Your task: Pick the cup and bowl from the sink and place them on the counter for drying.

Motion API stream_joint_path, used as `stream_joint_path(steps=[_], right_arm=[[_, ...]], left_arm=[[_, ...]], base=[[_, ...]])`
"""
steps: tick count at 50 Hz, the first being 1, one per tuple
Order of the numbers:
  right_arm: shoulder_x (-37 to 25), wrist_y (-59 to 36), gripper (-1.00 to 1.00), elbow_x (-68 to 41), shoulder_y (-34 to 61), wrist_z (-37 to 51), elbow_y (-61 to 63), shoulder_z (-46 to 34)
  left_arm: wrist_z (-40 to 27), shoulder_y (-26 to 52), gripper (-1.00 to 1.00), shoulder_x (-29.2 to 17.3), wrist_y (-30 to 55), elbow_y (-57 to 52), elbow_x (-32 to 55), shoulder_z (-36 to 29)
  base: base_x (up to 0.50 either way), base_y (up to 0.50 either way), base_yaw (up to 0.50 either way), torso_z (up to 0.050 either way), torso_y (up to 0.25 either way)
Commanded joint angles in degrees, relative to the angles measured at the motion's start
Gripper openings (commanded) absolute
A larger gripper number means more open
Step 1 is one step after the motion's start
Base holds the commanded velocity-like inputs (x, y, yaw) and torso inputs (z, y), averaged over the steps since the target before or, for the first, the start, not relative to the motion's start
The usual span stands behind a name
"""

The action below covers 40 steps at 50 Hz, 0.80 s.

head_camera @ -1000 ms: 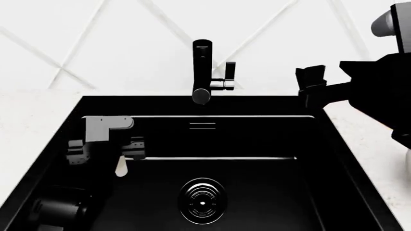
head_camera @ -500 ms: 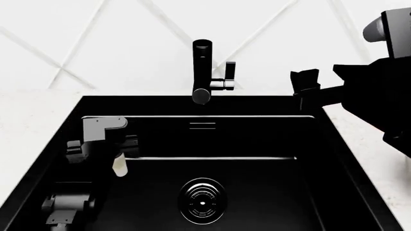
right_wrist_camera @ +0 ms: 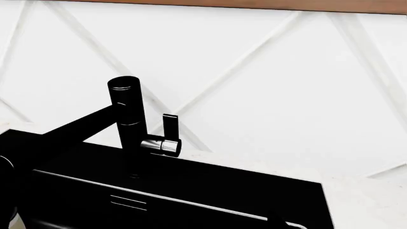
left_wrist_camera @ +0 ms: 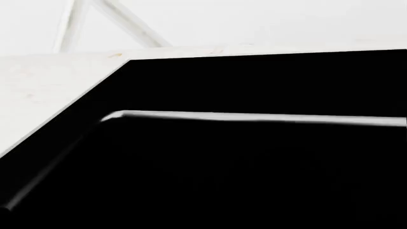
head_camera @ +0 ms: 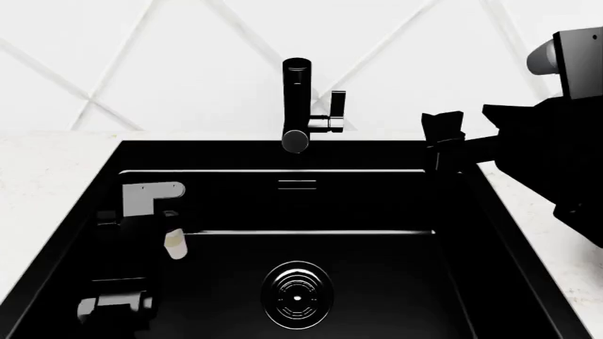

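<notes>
At the left side of the black rectangular sink (head_camera: 377, 212), low inside the basin, the left gripper (head_camera: 160, 219) hangs with the small cream-white cylindrical cup (head_camera: 175, 245) showing just under it. The dark fingers merge with the dark basin, so whether they are clamped on the cup or merely beside it cannot be told. The left wrist view shows only the sink's corner and the flat white speckled counter (left_wrist_camera: 45, 90), no fingers.

The cup's long axis runs close to vertical, leaning slightly; which end is the mouth cannot be made out.

Once the cup is gripped, my judgement is that a straight vertical lift clear of the sink's left wall comes first, then a sideways carry to the counter on the left, keeping the cup upright.

The right gripper (head_camera: 445, 138) hovers above the sink's back right corner, near the tall black faucet (head_camera: 299, 106); its jaws' state cannot be told. The bowl is not visible.
</notes>
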<state>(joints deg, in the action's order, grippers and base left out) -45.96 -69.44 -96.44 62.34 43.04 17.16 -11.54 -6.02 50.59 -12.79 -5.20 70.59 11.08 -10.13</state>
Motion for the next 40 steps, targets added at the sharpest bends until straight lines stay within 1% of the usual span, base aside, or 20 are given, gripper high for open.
stream_joint_path(steps=[1, 10, 14, 18, 31, 40], right_arm=[[-0.18, 0.93, 1.00, 0.22, -1.07, -0.39, 0.56, 0.26], [-0.04, 1.69, 1.00, 1.10, -2.06, -1.25, 0.59, 0.22], [-0.40, 2.20, 1.00, 1.01, -2.93, -1.30, 0.91, 0.65], [-0.65, 2.52, 1.00, 0.73, -3.62, -1.14, 1.25, 0.88], [-0.77, 3.34, 1.00, 0.62, -4.37, -1.09, 1.46, 1.08], [-1.16, 3.97, 1.00, 0.22, -5.37, -0.76, 1.99, 1.46]], left_arm=[[0.40, -0.55, 1.00, 0.12, -5.31, 4.38, -6.59, 1.49], [1.85, -1.36, 1.00, 1.97, -4.38, 4.38, -8.54, 3.52], [3.93, -1.84, 1.00, 2.55, -3.63, 4.38, -7.76, 5.68], [4.62, -2.12, 1.00, 2.94, -3.34, 4.39, -8.41, 6.80], [2.50, -2.78, 1.00, 3.03, -2.00, 4.39, -10.15, 9.11], [2.32, -3.04, 1.00, 3.50, -1.51, 4.39, -10.46, 9.95]], base=[[0.00, 0.00, 0.00, 0.000, 0.000], [0.00, 0.00, 0.00, 0.000, 0.000], [0.00, 0.00, 0.00, 0.000, 0.000], [0.00, 0.00, 0.00, 0.000, 0.000], [0.00, 0.00, 0.00, 0.000, 0.000], [0.00, 0.00, 0.00, 0.000, 0.000]])
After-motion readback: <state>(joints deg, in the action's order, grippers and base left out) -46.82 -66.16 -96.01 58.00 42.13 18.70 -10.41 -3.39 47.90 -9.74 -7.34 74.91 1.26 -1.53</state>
